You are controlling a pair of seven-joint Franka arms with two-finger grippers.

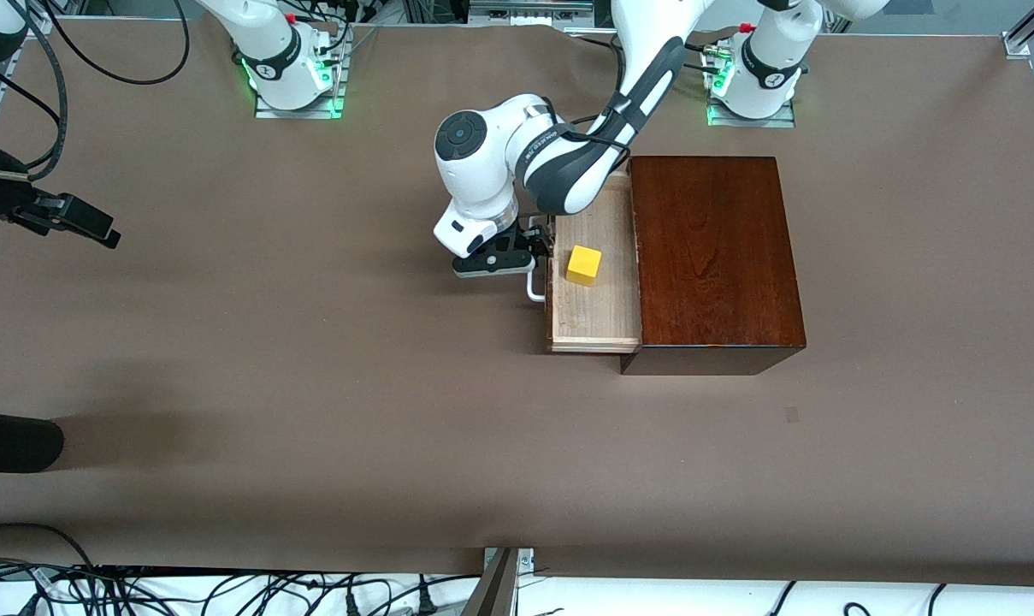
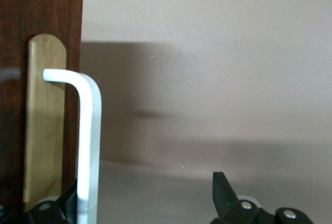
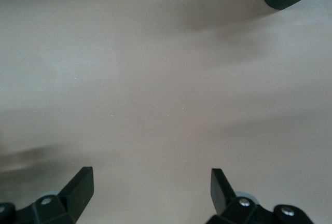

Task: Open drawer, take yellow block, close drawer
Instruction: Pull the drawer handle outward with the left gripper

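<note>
A brown cloth covers the table [image 1: 311, 385], bearing one mahogany box [image 1: 713, 257] with one drawer [image 1: 593, 316] pulled out, one yellow block [image 1: 583, 264] inside. The left gripper [image 1: 529, 254] stands wide open around the drawer's handle [image 2: 89, 146], gripping nothing; the right gripper [image 3: 150, 187] waits open and empty, well away from the box

Probably a robotics lab: bolted arm bases [image 1: 292, 64] on a brown-covered worktop [image 1: 311, 385], loose cables [image 1: 140, 582] along its edge.

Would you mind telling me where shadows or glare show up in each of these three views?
Front view: soft shadows lie on the brown table cover toward the right arm's end, and green lights glow at both arm bases. Left wrist view: the box casts a shadow on the cover. Right wrist view: diffuse shadows only, no glare.
</note>
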